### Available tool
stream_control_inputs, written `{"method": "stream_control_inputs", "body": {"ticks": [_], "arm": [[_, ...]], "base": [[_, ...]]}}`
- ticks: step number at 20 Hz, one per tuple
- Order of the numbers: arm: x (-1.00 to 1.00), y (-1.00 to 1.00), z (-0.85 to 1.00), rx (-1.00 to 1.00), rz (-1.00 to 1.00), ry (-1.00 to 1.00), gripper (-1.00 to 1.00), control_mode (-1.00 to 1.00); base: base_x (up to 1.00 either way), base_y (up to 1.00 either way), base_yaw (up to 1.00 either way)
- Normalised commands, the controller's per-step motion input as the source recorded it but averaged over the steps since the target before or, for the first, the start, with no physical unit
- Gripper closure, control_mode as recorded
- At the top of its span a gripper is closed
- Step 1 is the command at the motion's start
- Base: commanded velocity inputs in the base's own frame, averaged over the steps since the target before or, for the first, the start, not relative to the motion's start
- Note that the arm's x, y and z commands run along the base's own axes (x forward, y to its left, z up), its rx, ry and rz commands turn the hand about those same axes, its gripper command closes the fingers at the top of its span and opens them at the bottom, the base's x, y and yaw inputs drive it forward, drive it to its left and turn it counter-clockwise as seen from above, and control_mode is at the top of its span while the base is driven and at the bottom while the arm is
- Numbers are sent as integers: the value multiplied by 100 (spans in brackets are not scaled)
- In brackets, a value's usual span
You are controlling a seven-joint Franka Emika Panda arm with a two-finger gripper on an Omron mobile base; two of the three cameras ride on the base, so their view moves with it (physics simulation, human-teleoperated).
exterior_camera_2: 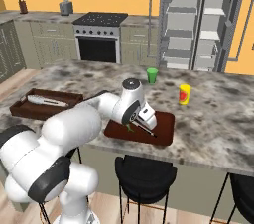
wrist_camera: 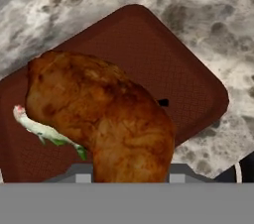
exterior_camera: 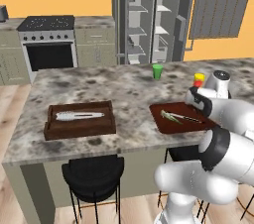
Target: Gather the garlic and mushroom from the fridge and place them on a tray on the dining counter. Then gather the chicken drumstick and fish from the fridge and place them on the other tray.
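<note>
My gripper point(exterior_camera_2: 142, 124) is shut on the chicken drumstick point(wrist_camera: 109, 119), a big brown piece hanging just over the flat reddish-brown tray point(wrist_camera: 163, 59) on the dining counter point(exterior_camera: 124, 89). A white-and-green garlic point(wrist_camera: 42, 130) lies on that tray point(exterior_camera: 171, 125) beside the drumstick. Further left on the counter, the slender silvery fish point(exterior_camera: 79, 115) rests inside the other tray point(exterior_camera: 79, 129), deep and dark brown. The fridge point(exterior_camera: 144, 15) stands behind the counter with its doors open and white shelves showing. The mushroom is hidden.
A green cup point(exterior_camera: 157, 71) and a yellow-and-red bottle point(exterior_camera: 199, 79) stand on the counter behind the flat tray. Black round stools point(exterior_camera: 93, 176) sit under the near edge. A stove point(exterior_camera: 47, 39) is against the orange back wall.
</note>
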Motion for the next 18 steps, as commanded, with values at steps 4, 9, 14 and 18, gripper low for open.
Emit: {"method": "stream_control_inputs", "body": {"ticks": [4,9,14,18], "arm": [[40,-1,-31,0,0,6,100,-100],[34,0,-33,0,0,5,100,-100],[34,-1,-35,0,1,3,100,-100],[33,-1,-32,0,1,1,100,-100]], "base": [[0,0,0],[0,0,0],[0,0,0],[0,0,0]]}}
